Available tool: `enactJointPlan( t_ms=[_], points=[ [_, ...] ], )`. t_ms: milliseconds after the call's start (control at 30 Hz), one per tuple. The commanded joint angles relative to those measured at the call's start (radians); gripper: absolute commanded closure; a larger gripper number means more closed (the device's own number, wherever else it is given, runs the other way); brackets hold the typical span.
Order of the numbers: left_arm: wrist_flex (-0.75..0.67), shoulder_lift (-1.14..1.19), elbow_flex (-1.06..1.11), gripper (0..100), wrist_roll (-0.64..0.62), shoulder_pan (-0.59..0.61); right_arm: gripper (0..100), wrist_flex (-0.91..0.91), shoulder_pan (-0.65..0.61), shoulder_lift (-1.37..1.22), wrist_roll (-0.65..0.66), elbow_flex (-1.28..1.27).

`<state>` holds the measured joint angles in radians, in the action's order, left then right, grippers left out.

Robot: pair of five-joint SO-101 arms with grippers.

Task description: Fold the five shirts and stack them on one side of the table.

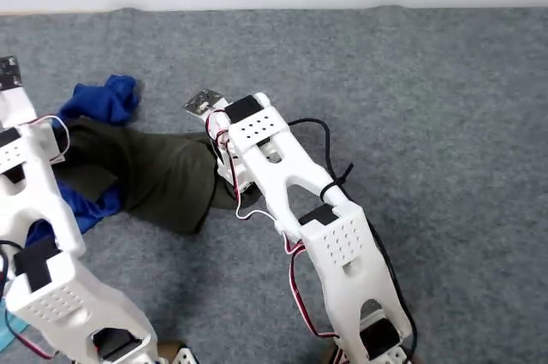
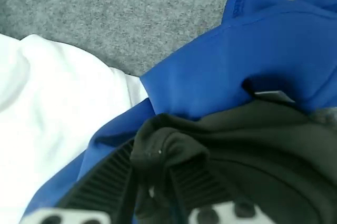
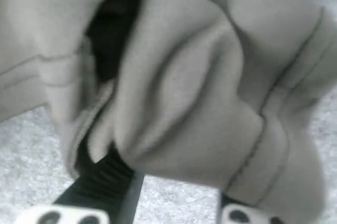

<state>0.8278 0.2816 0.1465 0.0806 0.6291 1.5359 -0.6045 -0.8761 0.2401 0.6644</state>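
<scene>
Ribbed black pads of my left gripper sit closest to its wrist camera, pressed together on a raised fold of the dark green shirt, which bunches up between them. Directly under that fold lies the blue shirt, spread out, with a small tag showing where the green cloth overlaps it. Touching the blue shirt's edge on the far side from the tag is a white shirt, lying in soft wrinkles, and the grey table shows beyond both. My right gripper is closing on a thick bunch of the same green shirt: one ribbed finger comes up under the cloth on one side, the other finger is at the far side of the bunch, and the fabric bulges in heavy folds over and between them, with the table showing underneath. From the high camera, the green shirt stretches across the table's left part between my two arms. My left arm is at one end, my right arm at the other end, close to the table's middle. The blue shirt pokes out from under the green one in a crumpled lump on the far side and again as a strip beside my left arm.
</scene>
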Motion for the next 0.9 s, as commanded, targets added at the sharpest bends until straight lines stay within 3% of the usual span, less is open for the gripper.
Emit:
enactJointPlan(
  t_ms=[0,67,400,867],
  points=[
    [0.002,-0.006,-0.007,100,-0.002,-0.012,94.5,-0.002,-0.007,-0.010,0.000,-0.006],
    [0.002,-0.006,-0.007,100,-0.002,-0.012,99.2,-0.002,-0.007,-0.008,0.000,-0.006],
    [0.011,-0.018,-0.012,100,-0.002,-0.026,98.8,0.182,0.025,0.028,0.078,0.106],
    [0.169,-0.416,-0.013,100,-0.002,-0.230,98.9,0.257,0.289,0.335,0.080,0.218]
  ],
)
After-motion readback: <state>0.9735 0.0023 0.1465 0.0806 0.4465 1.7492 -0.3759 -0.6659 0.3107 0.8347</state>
